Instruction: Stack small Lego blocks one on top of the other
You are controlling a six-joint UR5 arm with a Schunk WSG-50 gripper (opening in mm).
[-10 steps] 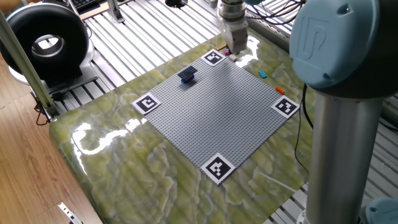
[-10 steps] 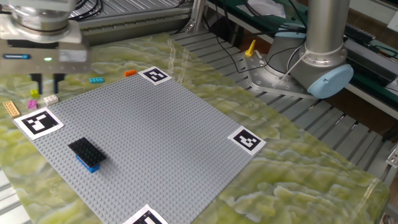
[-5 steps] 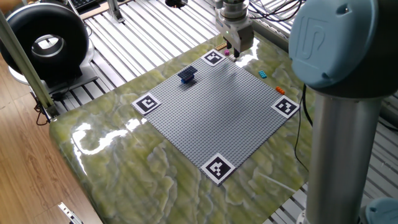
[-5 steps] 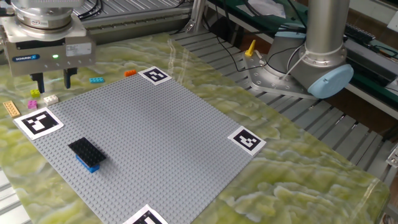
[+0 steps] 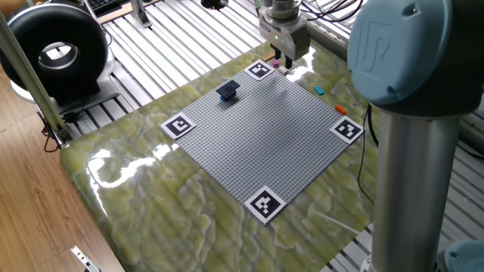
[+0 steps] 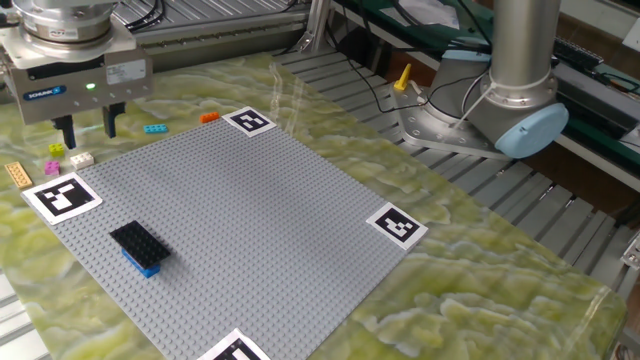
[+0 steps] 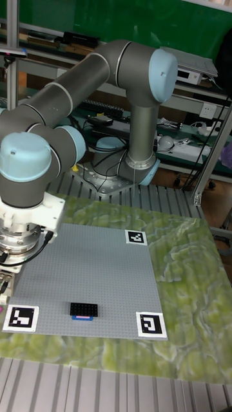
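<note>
Over at the far corner of the grey baseplate [image 6: 240, 240], the gripper [image 6: 88, 126] hangs above the green marbled worktop [image 6: 480, 270], just off the plate's edge. Jaws are spread apart with nothing between them, clear in the other fixed view where both dark fingers [image 6: 68, 131] point straight down.

Right below and around it sit the loose little bricks: a magenta one [image 6: 54, 150], a lime-green one [image 6: 52, 167] just beside it, and a pale tan one [image 6: 81, 159] next to those, all on the worktop beside the corner marker square [image 6: 61, 195]. A flat tan piece [image 6: 18, 174] lies a bit further out toward the edge of the frame. A cyan brick [image 6: 154, 128] and an orange brick [image 6: 209, 117] rest along the plate's edge, between the gripper and the next marker square [image 6: 248, 122]. None of them touch the gripper.

On the baseplate itself there's a small stack: a black brick [image 6: 134, 241] sitting on top of a blue one [image 6: 144, 263], near that same corner marker but well apart from the loose bricks. From the one fixed view it reads as a dark blue lump [image 5: 228, 91] on the plate, with the gripper [image 5: 283, 59] above the magenta bit [image 5: 277, 64]. The tall fixed view shows the black brick [image 7: 84, 309] with a pinkish-looking layer under it; can't tell the real colour there.
</note>
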